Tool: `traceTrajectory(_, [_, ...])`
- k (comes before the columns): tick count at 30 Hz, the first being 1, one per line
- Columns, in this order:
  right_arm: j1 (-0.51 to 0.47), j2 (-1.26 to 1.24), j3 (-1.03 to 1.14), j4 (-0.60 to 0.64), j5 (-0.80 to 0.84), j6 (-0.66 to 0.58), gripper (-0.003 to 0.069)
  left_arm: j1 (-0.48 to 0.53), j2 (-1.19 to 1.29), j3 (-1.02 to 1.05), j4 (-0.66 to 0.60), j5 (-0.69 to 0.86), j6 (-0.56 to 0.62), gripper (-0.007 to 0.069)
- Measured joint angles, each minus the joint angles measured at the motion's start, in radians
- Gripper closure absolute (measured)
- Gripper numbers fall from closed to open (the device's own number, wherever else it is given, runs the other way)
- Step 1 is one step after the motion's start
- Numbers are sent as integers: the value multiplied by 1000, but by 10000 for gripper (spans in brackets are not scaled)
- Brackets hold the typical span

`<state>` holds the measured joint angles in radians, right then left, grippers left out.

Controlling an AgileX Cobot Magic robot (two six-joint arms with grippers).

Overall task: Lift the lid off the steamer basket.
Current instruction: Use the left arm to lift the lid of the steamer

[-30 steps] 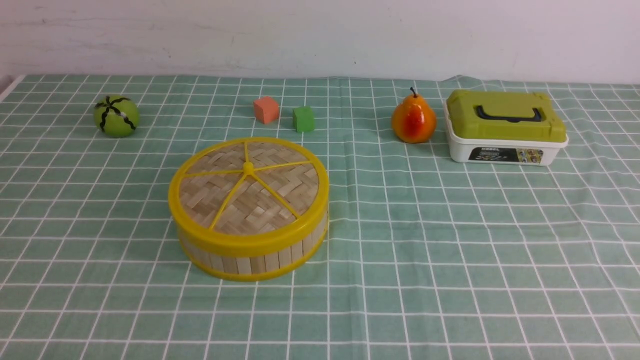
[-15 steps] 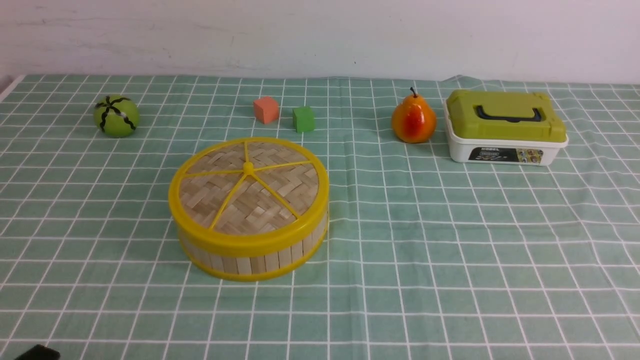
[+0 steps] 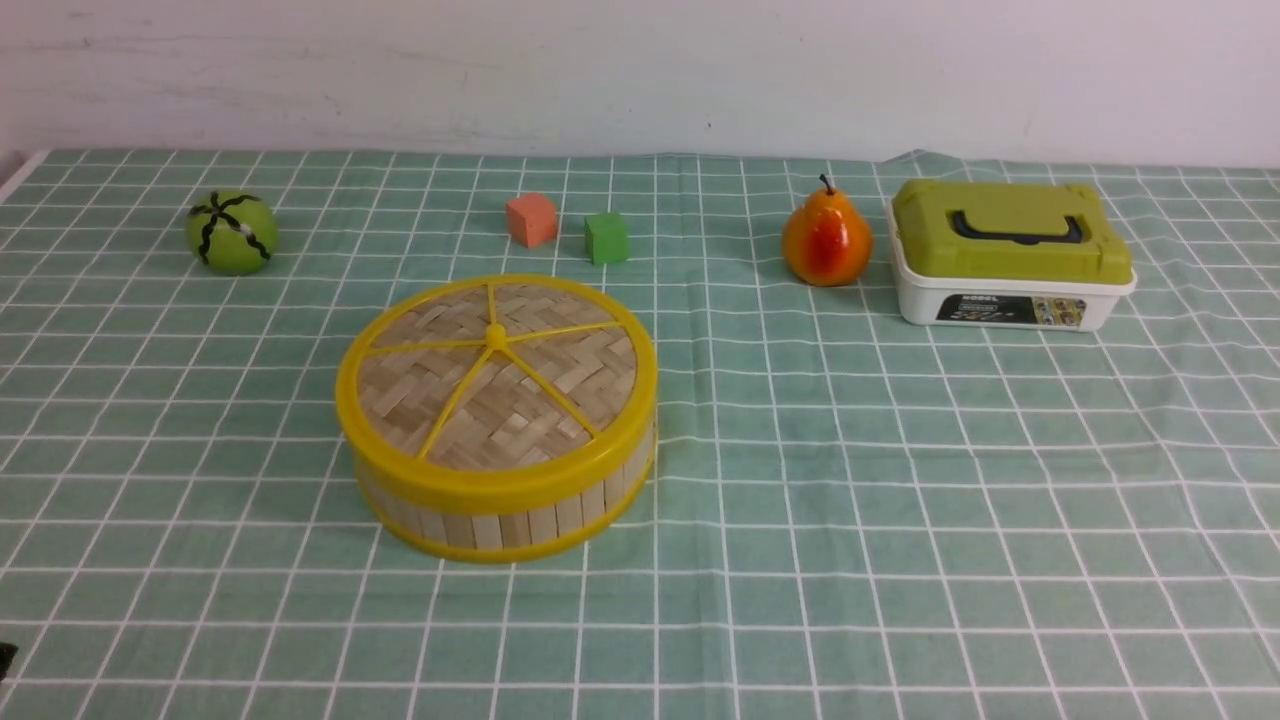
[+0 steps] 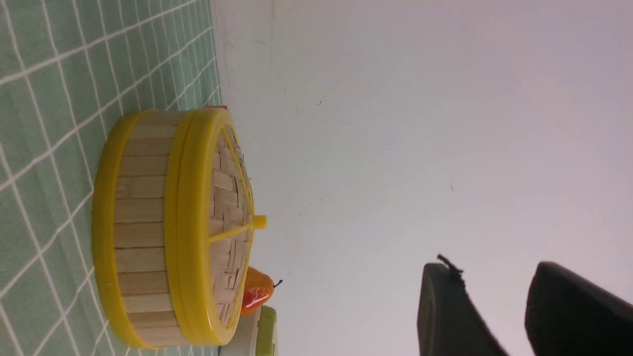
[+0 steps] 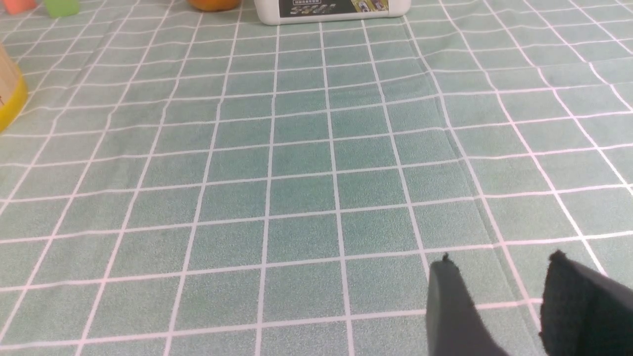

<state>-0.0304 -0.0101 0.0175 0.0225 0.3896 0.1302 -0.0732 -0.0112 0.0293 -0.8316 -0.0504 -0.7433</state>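
Observation:
The steamer basket (image 3: 500, 515) stands left of centre on the checked cloth, with bamboo-slat wall and yellow rims. The lid (image 3: 497, 385), woven bamboo with yellow rim, spokes and a centre knob, sits shut on it. Both show sideways in the left wrist view, the basket (image 4: 141, 227) under the lid (image 4: 225, 217). My left gripper (image 4: 494, 269) is open and empty, well away from the basket, its fingers against the white wall. My right gripper (image 5: 499, 262) is open and empty, low over bare cloth. Neither gripper's jaws show in the front view.
At the back stand a green striped ball (image 3: 232, 232), an orange cube (image 3: 531, 219), a green cube (image 3: 607, 238), a pear (image 3: 826, 241) and a white box with an olive-green lid (image 3: 1010, 255). A dark sliver (image 3: 5, 658) shows at the front left edge.
A dark part that showed at the bottom left edge half a second ago has shifted left and up to the frame's left edge. The basket, lid and other objects have not moved.

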Motion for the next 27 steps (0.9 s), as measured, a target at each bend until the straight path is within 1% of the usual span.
traceTrajectory(3, [0,0,0,0,0,0,418,0,0,-31,8,9,36,424])
traceTrajectory(4, [0,0,0,0,0,0,418,0,0,-107,53,7,114,488])
traceTrajectory(5, [0,0,0,0,0,0,418,0,0,-147,74,7,142,521])
traceTrajectory(8, [0,0,0,0,0,0,418,0,48,-294,126,34,277,628])
traceTrajectory(9, [0,0,0,0,0,0,418,0,48,-305,129,34,286,634])
traceTrajectory(11, [0,0,0,0,0,0,418,0,217,-465,149,186,389,637])
traceTrajectory(13, [0,0,0,0,0,0,418,0,345,-563,157,325,431,637])
traceTrajectory(15, [0,0,0,0,0,0,418,0,549,-685,172,542,475,637])
traceTrajectory(16, [0,0,0,0,0,0,418,0,627,-732,181,621,489,637])
traceTrajectory(18, [0,0,0,0,0,0,418,0,810,-846,214,788,522,637])
traceTrajectory(21, [0,0,0,0,0,0,418,-8,1068,-1028,281,999,582,637])
traceTrajectory(22, [0,0,0,0,0,0,418,-21,1178,-1113,317,1053,595,637])
traceTrajectory(23, [0,0,0,0,0,0,418,-24,1213,-1126,324,1070,596,637])
traceTrajectory(24, [0,0,0,0,0,0,418,-50,1319,-1223,373,1114,596,637])
traceTrajectory(25, [0,0,0,0,0,0,418,-64,1347,-1264,396,1121,591,637])
traceTrajectory(26, [0,0,0,0,0,0,418,-96,1420,-1347,446,1140,566,637])
traceTrajectory(27, [0,0,0,0,0,0,418,-136,1493,-1443,510,1159,514,637])
